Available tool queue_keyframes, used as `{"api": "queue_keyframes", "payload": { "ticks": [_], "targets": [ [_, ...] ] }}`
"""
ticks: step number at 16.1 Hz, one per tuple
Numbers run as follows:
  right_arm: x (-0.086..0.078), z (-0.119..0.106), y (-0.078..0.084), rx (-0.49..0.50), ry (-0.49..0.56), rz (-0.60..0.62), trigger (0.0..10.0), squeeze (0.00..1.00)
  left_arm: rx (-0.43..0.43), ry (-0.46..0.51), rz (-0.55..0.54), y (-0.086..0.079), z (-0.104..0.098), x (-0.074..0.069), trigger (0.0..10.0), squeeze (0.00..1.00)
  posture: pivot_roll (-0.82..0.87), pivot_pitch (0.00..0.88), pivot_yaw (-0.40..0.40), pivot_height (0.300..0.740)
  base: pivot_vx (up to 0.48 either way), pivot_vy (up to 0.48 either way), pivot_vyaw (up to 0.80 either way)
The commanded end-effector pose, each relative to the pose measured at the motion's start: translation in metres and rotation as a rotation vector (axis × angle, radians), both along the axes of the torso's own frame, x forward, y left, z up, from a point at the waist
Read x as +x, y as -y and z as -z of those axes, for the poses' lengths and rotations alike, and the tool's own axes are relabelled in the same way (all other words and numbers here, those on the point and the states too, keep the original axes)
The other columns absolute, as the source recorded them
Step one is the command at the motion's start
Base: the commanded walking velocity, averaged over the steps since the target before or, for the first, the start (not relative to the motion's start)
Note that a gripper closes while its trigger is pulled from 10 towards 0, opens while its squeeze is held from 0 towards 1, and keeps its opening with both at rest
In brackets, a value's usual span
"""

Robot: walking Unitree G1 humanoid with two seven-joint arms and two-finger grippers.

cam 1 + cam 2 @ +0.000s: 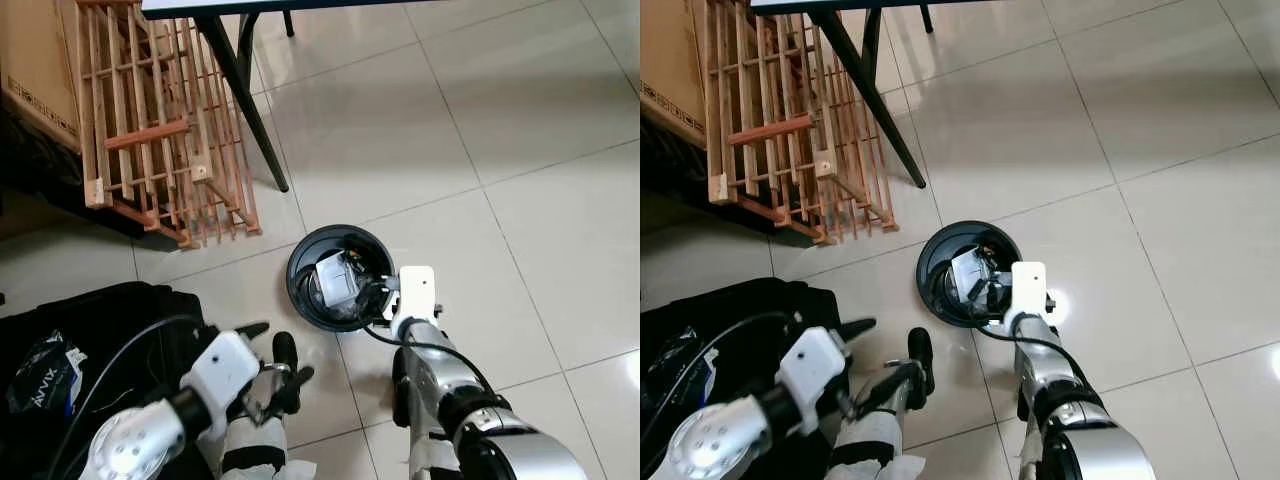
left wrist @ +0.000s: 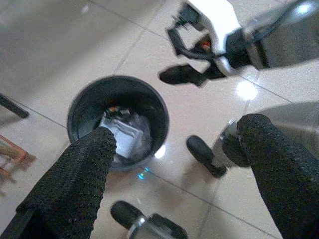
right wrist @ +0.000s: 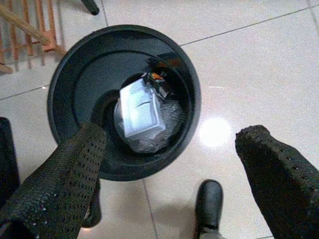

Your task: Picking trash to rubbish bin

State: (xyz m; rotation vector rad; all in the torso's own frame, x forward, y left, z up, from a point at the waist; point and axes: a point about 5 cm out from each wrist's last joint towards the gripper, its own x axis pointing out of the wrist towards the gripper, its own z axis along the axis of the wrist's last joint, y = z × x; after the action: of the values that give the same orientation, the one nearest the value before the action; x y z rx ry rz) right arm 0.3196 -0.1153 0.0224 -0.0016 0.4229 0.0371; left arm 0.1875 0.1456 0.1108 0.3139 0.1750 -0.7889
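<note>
I see a floor [image 1: 520,130] of large glossy pale tiles with thin dark grout lines; a bright light reflection lies on it at near centre. At far left, a wooden slatted rack [image 1: 160,120] rests tilted on the floor beside a cardboard box [image 1: 35,70]. A table's black legs [image 1: 245,95] stand at far centre. A black bag [image 1: 70,370] lies near left.

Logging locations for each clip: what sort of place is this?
Probably a home room or storage corner: glossy tiled floor, a wooden rack leaning by a cardboard box, and a black rubbish bin.
</note>
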Motion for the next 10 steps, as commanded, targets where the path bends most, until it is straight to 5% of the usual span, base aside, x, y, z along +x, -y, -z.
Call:
{"api": "queue_keyframes", "payload": {
  "ticks": [1,10],
  "targets": [
    [-0.012,0.013,0.002,-0.011,-0.038,0.007,10.0,1.0,0.013,-0.048,-0.002,0.0,0.012,-0.005,10.0,0.0,0.21,0.504,0.109,0.74,0.0,0.0,0.0],
    [0.001,-0.01,0.033,-0.08,0.132,0.097,10.0,1.0,-0.029,0.059,-0.033,0.015,0.007,0.039,10.0,0.0,0.17,0.318,0.079,0.74,0.0,0.0,0.0]
  ]
}}
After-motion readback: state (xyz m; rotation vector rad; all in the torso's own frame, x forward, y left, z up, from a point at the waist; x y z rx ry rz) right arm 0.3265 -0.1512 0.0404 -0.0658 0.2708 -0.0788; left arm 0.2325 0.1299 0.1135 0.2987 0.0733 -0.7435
